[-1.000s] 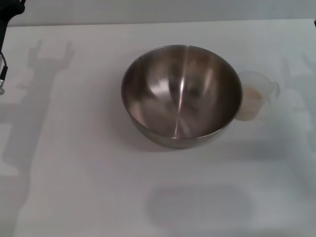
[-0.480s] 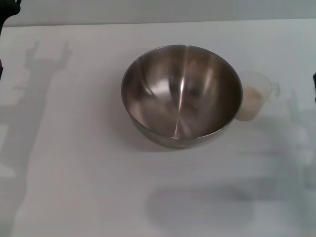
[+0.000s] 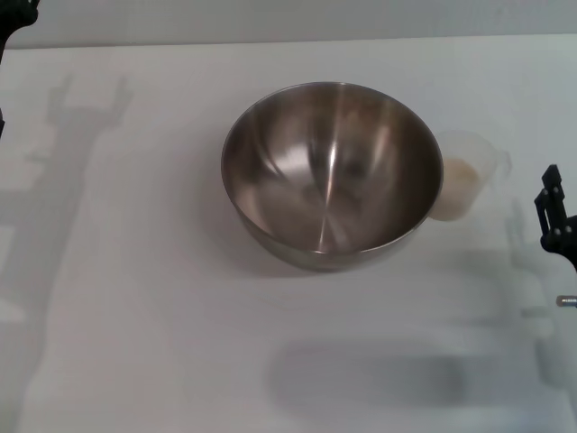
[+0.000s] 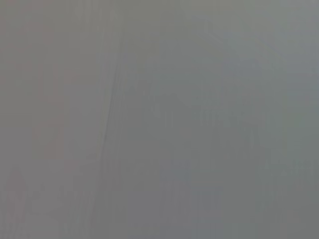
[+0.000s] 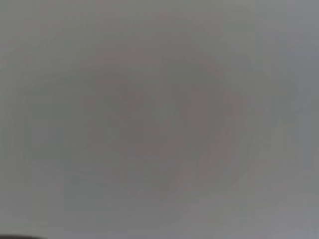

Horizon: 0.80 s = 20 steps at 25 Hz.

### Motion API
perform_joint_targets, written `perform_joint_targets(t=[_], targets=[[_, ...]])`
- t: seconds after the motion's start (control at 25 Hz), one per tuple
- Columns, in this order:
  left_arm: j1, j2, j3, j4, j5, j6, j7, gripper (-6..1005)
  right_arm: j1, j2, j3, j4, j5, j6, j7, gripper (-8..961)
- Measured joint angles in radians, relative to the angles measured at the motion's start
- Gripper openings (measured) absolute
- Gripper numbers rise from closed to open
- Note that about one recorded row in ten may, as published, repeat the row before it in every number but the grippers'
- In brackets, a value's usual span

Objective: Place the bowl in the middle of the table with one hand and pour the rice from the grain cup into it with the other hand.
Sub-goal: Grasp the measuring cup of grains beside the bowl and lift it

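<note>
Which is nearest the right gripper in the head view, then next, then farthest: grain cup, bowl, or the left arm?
From the right gripper at the right edge:
1. Grain cup, just to its left, beside the bowl.
2. Bowl, mid-table.
3. Left arm, at the far left corner.

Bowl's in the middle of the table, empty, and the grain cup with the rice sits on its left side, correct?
Not quite: the grain cup with the rice stands on the bowl's right side, close against its rim, as the head view shows. The bowl is mid-table and empty.

Grey wall (image 3: 297,18) strip behind, prob. plain.
</note>
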Motion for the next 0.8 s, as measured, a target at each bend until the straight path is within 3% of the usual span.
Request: perform_joint_targets(t=[0.24, 0.8], targets=[[-0.002, 0.000, -0.013, 0.000, 0.029, 0.001, 0.001, 846, -0.011, 0.000, 0.000, 0.007, 0.001, 0.043, -0.005, 550], [0.006, 0.000, -0.013, -0.001, 0.033, 0.012, 0.001, 845, 0.052, -0.003, 0.015, -0.017, 0.001, 0.147, -0.006, 550]])
